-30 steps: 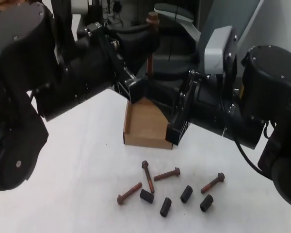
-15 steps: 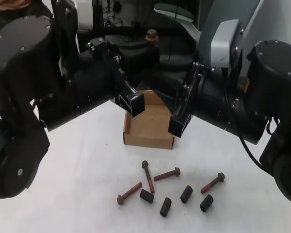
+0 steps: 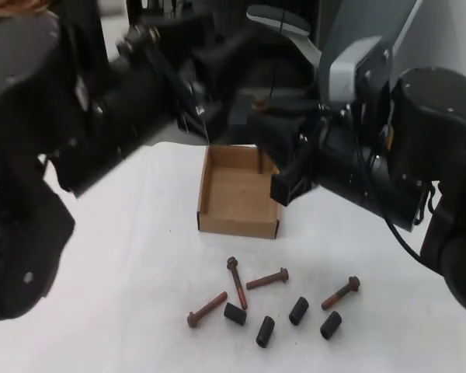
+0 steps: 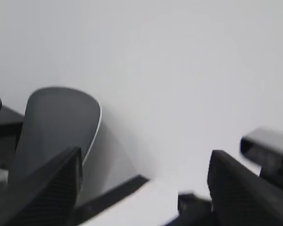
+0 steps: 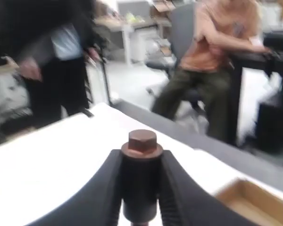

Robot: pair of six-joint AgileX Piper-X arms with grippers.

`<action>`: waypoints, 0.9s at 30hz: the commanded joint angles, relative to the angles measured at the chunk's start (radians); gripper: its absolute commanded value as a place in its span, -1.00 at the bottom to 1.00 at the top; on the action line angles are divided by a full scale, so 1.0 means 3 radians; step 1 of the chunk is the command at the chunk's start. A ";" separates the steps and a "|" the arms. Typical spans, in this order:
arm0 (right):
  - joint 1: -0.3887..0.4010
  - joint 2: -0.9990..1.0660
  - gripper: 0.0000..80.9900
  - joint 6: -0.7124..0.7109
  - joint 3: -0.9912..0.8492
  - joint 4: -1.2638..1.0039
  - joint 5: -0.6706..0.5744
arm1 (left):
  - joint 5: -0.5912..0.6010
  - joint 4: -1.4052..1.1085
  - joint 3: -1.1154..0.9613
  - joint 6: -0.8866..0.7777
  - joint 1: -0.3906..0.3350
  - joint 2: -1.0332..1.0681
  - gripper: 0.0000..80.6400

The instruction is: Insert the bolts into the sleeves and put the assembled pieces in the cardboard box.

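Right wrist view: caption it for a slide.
Right gripper shut on a bolt seated in its sleeve, cardboard box close by on the white bench.

Bright, even light, seemingly from overhead, leaves only soft shadows by the bolts [image 3: 266,278].

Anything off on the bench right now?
Nothing stands out. The cardboard box sits upright, four bolts and four sleeves lie loose near it, and a sleeved bolt is clamped squarely in the right jaws.

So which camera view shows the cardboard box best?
The high view: the whole cardboard box shows there, open top and inside. The right wrist view catches one corner of it, beyond the right pincer shut on a sleeved bolt.
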 commanded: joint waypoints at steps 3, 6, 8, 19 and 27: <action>-0.0211 0.0141 -0.99 -0.0177 -0.0190 0.0402 0.0284 | -0.0069 -0.0059 -0.0010 0.0006 0.0002 -0.0387 0.74; -0.0343 0.0403 -0.99 -0.0286 -0.0586 0.0971 0.0323 | -0.0057 0.0657 -0.0010 0.0346 0.0002 -0.0661 -0.33; -0.0378 0.0605 -0.99 -0.0407 -0.0899 0.1266 0.0408 | -0.0057 0.1144 -0.0010 0.0575 0.0002 -0.0775 -0.99; -0.0378 0.1986 -0.99 -0.0525 -0.2373 0.2370 0.0524 | -0.0094 0.2094 0.0001 0.0683 -0.0006 -0.1008 -0.95; -0.0385 0.2644 -0.99 -0.0536 -0.3017 0.3039 0.0737 | -0.0384 0.2089 0.0357 0.0777 0.0002 -0.1403 -0.95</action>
